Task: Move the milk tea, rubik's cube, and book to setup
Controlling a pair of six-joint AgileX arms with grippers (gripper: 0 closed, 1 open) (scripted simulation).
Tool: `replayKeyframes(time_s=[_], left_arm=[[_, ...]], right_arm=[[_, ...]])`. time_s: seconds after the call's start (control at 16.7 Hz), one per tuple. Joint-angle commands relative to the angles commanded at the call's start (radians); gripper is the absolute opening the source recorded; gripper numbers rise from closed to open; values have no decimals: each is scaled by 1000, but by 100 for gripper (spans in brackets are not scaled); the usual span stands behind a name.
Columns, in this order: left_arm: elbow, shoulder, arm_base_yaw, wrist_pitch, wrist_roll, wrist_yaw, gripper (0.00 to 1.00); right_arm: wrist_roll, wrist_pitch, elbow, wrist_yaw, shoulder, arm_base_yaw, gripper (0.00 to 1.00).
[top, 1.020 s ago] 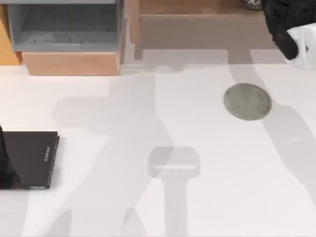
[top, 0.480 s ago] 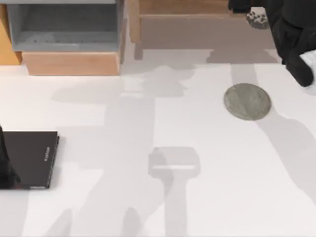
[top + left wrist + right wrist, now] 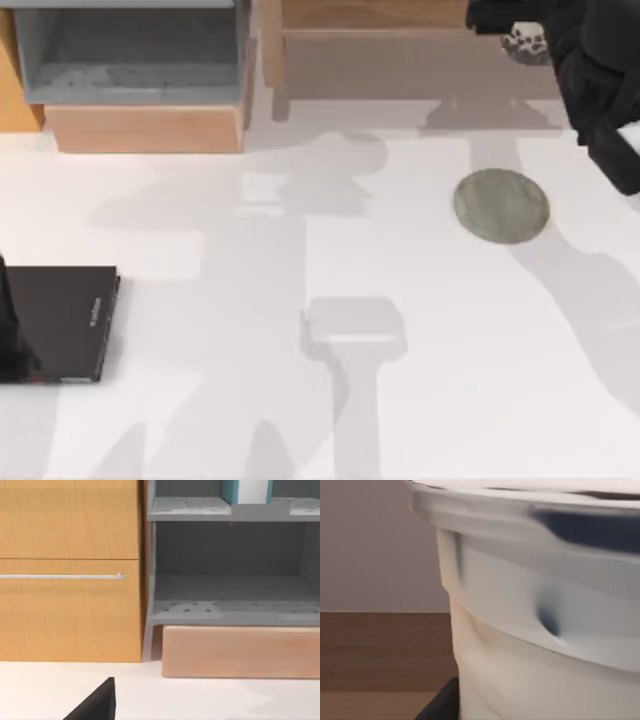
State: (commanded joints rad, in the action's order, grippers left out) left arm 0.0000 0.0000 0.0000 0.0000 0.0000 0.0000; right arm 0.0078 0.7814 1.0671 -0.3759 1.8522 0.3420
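Clear plastic milk tea cup (image 3: 530, 630), at the wooden shelf (image 3: 380, 50) by the tabletop's far right corner, flexes and sloshes; right gripper (image 3: 520, 30) holds it mid-wall; left claw's state cannot be told.

A rendered tabletop scene: white table (image 3: 300, 400), wooden drawer cabinet (image 3: 70, 570), grey shelf unit (image 3: 230, 565).

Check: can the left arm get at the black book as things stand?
Probably yes. The black book lies flat on the table's left side with nothing on it, and the left arm is right beside its left edge.
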Motion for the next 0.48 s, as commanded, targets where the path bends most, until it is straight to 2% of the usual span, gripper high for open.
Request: replayKeyframes(time_s=[0.24,0.48], left_arm=[[0,0,0,0,0,0,100],[0,0,0,0,0,0,100]], right_arm=[[14,114,-61,16,-17,67,0],[7,362,-190,1,26,128,0]])
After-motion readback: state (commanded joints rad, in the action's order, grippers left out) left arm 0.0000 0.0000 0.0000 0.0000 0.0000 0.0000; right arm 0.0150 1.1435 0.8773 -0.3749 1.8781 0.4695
